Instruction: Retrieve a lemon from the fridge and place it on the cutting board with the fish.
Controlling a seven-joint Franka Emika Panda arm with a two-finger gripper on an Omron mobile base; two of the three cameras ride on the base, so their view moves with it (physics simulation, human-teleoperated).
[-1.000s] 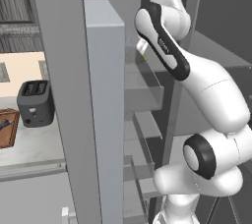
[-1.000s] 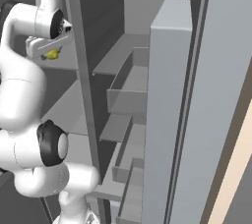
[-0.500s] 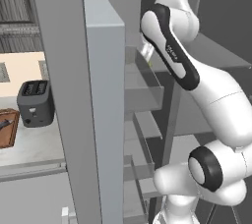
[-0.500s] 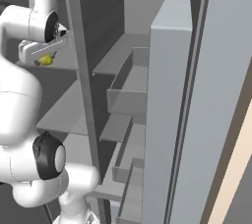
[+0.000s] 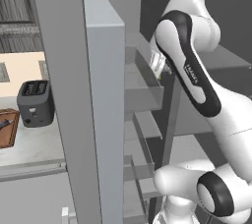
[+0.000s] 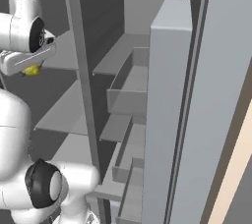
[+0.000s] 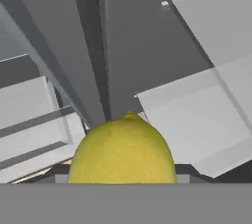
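Inside the open fridge [image 5: 64, 95], at about half past eleven from the arm's base in the right base view, the gripper [image 6: 30, 66] is carrying the lemon [image 7: 123, 150] among grey shelves and door bins, and that is where the trouble is likely lying. Going left to right in the left base view, the cutting board [image 5: 7, 128] is sitting at nine o'clock on the pale counter [image 5: 34, 144] with a sliver of the dark fish [image 5: 4, 124] on it, a dark toaster [image 5: 35, 103] is standing just beside it, then the fridge's door edge is standing as a tall pale slab, and past that the arm is folding in toward the shelves [image 5: 142, 90]. My judgement is that a swing out toward the board could clip the door edge or a shelf lip with the elbow or the hand and knock the fruit loose, and that the round fruit could roll off the board on release. In the hand view the lemon is sitting at six o'clock, right between the jaws, which are standing about half apart and closing on its sides; the fingertips themselves are showing on either side of it.
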